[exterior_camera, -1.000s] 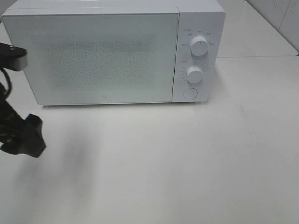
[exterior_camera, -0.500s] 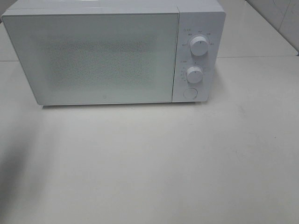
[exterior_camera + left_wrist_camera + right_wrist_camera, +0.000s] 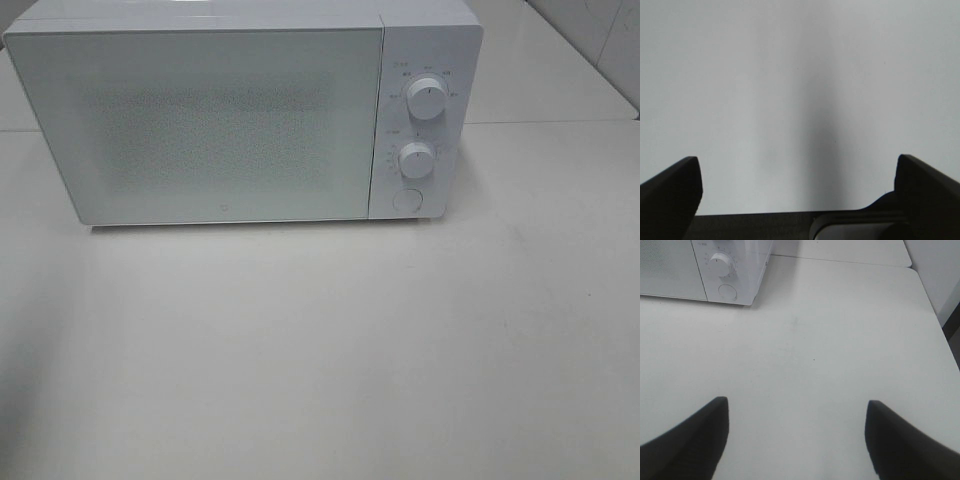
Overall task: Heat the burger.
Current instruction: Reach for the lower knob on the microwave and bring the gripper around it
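The microwave [image 3: 220, 120] stands shut, burger unseen, left gripper [image 3: 797, 165] and right gripper [image 3: 796, 406] both spread empty; both arms stay back from its dials

The microwave [image 3: 220, 120] sits on the table [image 3: 350, 350], knobs [image 3: 427, 100] at its right.

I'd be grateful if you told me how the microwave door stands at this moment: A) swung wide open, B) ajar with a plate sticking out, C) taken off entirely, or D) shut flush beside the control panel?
D: in the exterior high view the microwave door sits flush against the control panel, with no gap along its edge and nothing sticking out.
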